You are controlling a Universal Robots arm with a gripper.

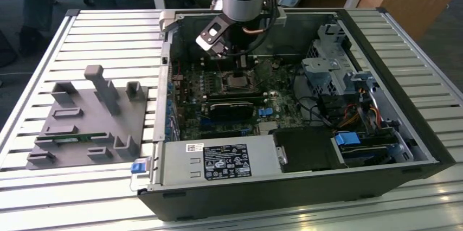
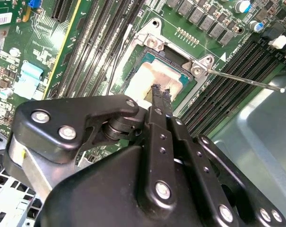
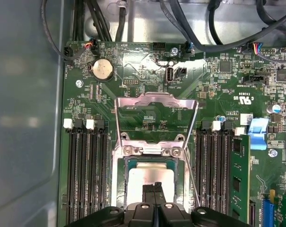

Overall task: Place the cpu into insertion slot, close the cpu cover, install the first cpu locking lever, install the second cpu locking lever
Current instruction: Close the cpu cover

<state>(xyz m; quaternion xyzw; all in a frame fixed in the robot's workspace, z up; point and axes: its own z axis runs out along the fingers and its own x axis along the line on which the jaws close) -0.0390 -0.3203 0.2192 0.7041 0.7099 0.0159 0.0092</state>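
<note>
Gripper [image 3: 154, 187], tips together, poised over cpu [image 3: 150, 171] lying flat in insertion slot [image 3: 117, 172]

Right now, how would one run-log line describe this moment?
gripper: shut, over cpu | cpu: in insertion slot | cpu cover: open | locking lever: not latched

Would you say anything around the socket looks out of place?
The cpu cover is flipped open off the slot, leaving the seated cpu bare, and a lever sticks out unlatched.
</note>
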